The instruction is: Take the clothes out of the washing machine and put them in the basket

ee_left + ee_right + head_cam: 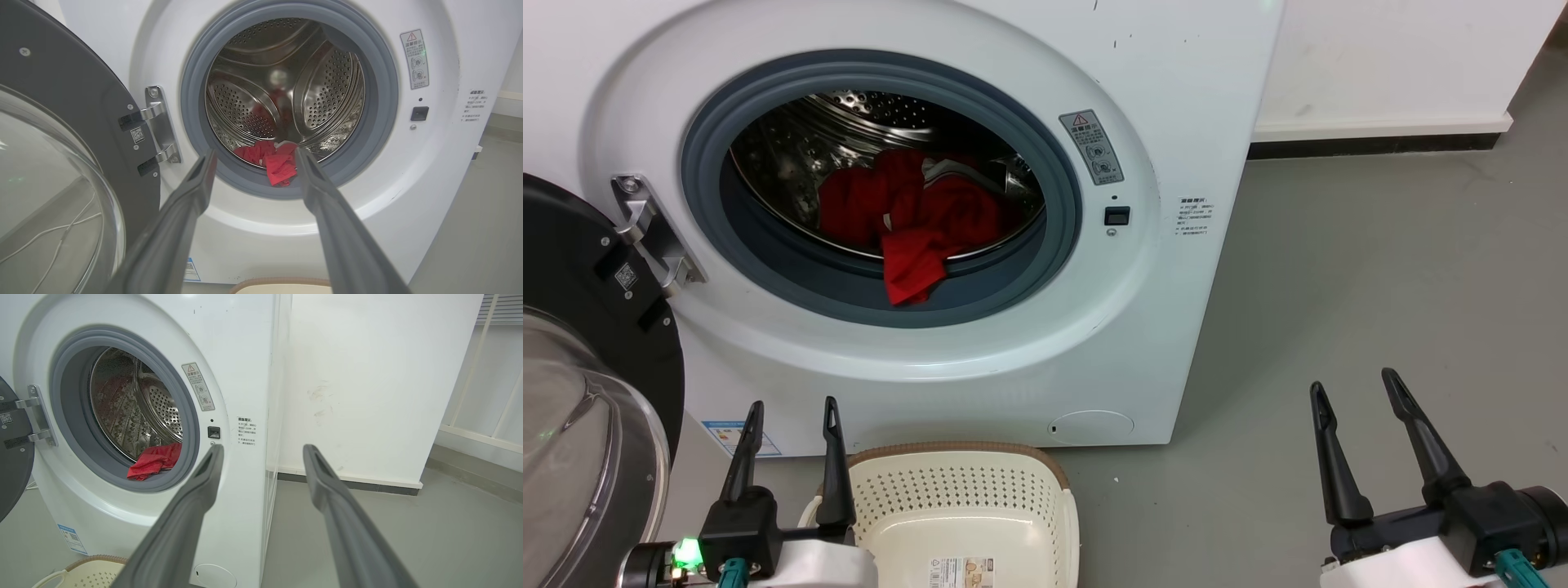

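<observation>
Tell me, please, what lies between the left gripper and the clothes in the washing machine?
Nothing loose: in the head view, only the white front of the washing machine and its grey door ring separate the left gripper from the clothes.

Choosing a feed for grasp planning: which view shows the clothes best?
Head view: the clothes lie in full sight in the drum, one end draped over the seal. Left wrist view: the same heap, smaller and seen low in the opening. Right wrist view: an oblique red sliver.
</observation>
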